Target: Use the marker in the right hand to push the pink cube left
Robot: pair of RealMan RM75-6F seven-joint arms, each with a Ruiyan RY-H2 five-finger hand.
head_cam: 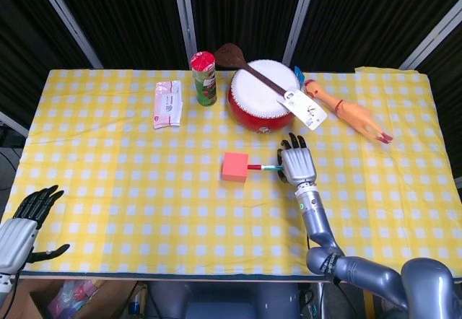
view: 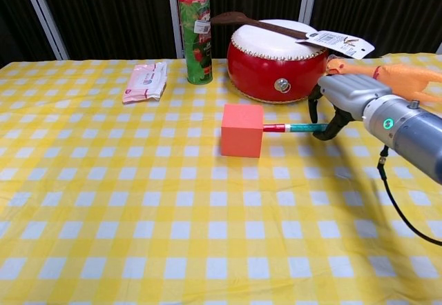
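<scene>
While right hand (view: 340, 101) grips marker (view: 293, 128), tip touching pink cube (view: 242, 130)

The right hand (view: 340, 101) covers the rear end of the marker (view: 293, 128), but the chest view shows its fingers pinching the barrel. The left hand (head_cam: 20, 231) sits at the near left corner of the head view, its wrist cut off by the edge, and the chest view misses it. The rubber chicken (view: 397, 77) runs off the right edge there. Print on the wipes packet (head_cam: 167, 104) and the wooden spoon's tag (head_cam: 304, 108) is too small to read.
</scene>
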